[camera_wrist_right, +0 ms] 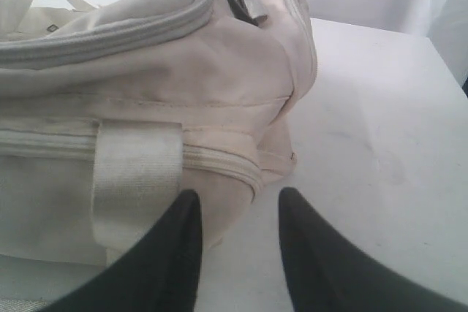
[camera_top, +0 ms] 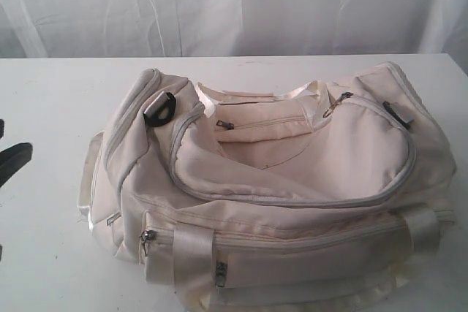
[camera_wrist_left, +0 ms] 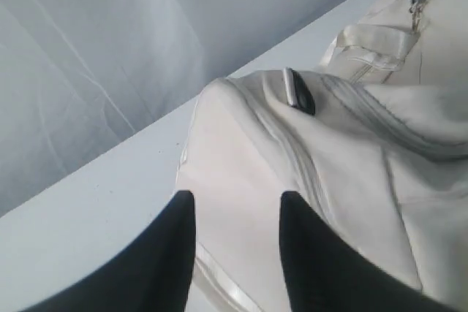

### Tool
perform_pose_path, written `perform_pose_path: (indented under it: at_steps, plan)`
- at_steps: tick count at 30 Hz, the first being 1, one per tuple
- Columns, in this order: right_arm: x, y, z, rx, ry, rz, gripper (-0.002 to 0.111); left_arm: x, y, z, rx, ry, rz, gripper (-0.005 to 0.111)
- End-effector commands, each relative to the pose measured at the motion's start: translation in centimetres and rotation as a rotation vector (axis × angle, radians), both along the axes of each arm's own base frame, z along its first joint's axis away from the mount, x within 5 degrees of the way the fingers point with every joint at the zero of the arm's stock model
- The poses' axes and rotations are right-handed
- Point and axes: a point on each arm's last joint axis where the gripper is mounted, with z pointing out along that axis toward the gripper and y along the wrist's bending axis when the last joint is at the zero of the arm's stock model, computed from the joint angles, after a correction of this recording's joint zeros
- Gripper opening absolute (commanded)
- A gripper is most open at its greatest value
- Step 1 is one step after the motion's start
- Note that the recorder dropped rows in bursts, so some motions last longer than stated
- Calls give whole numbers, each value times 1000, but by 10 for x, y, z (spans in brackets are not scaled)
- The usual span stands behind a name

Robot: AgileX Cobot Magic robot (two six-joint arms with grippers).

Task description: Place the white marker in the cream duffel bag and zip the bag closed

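- Cream duffel bag (camera_top: 292,180): lies lengthwise on the white table (camera_top: 44,107) and fills the middle and right of the exterior view. Its top flap (camera_top: 292,158), edged by a grey zipper, lies down and sags in the middle. Whether the zipper is fully drawn cannot be told.
- Black strap ring (camera_top: 159,109): stands on the bag's left end.
- White marker: cannot be made out in any view.
- Left gripper (camera_wrist_left: 238,199): beside the bag's left end and clear of the fabric. The dark fingers (camera_wrist_left: 172,253) are parted with nothing between them.
- Right gripper (camera_wrist_right: 238,195): near the bag's right end, just by a pale webbing handle (camera_wrist_right: 135,173). The fingers are parted and grasp nothing.
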Motion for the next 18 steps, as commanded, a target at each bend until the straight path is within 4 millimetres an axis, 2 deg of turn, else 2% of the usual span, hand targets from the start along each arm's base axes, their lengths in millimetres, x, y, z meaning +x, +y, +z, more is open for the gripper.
perform_pose_path:
  at_steps: [1,9,14,18]
  plan:
    - [0,0,0,0,-11,-5,34,-10,10,-15,-49,26,62,43]
    - [0,0,0,0,-11,-5,34,-30,26,-47,-106,7,173,43]
    - [0,0,0,0,-11,-5,34,-41,29,-72,-145,40,197,43]
    - [0,0,0,0,-11,-5,34,-46,30,-74,-167,17,208,43]
